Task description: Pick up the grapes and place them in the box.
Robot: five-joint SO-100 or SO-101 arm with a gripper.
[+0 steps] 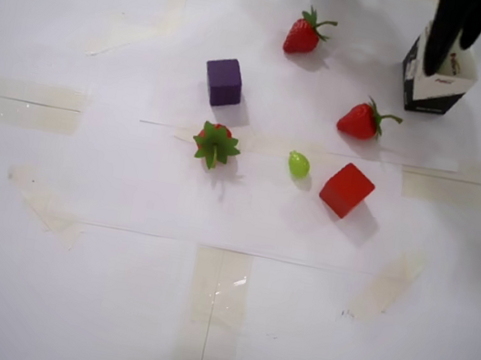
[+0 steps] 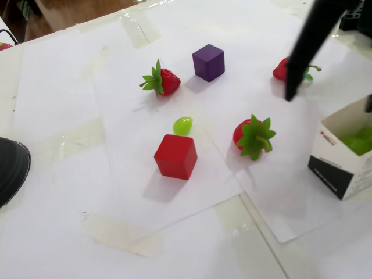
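One grape [image 1: 298, 164] far from tool [image 1: 454, 51]

We see bright, even light in both views. The white paper [image 1: 86, 163] looks washed out. Soft, pale shadows sit beside the red cube [image 1: 346, 189], on its lower right in the overhead view. Shiny tape below the cube glares a little. The dark gripper [image 2: 325, 99] looks blurry.
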